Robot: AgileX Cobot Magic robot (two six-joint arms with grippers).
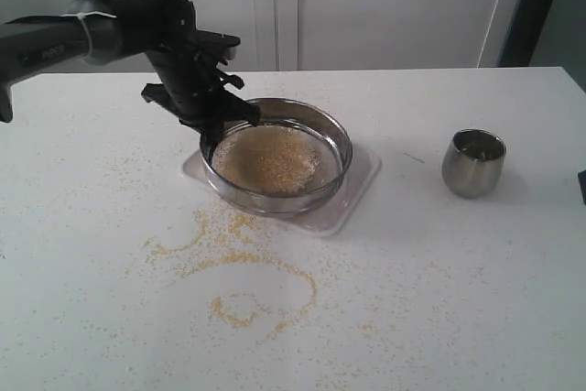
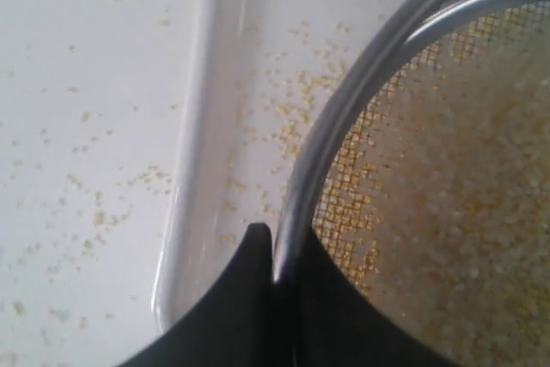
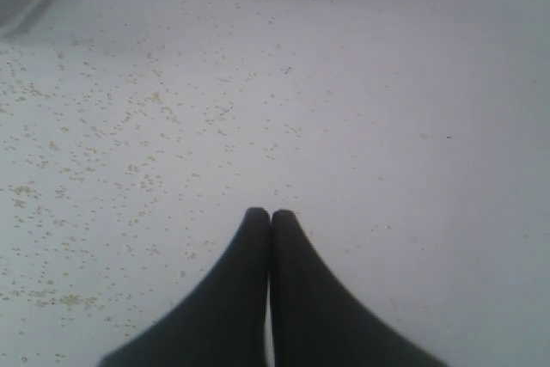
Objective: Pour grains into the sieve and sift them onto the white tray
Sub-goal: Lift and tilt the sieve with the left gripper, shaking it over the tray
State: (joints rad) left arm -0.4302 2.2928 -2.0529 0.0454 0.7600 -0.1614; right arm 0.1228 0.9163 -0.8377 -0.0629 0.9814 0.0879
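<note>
The grains [image 1: 272, 158] lie in a pale, yellowish layer across the mesh bottom of the sieve [image 1: 340, 137], thickest toward the middle. The sieve sits over the white tray [image 1: 355, 191], covering most of it; only the tray's rim and corners show around the steel ring. Whether the sieve rests on the tray or hangs just above it cannot be told. A few grains dot the tray's floor beside the ring.

The left gripper [image 2: 275, 247] is clamped on the sieve's rim at the far-left side of the ring, one finger inside and one outside.

More grains are spilled on the desk [image 1: 476, 299] in front of the tray, in curling yellow trails and a loose scatter. A small steel cup [image 1: 473, 163] stands upright to the right, well apart from the tray.

The right gripper [image 3: 271, 216] is closed with its fingertips together and nothing between them, above a stretch of desk speckled with grains.
</note>
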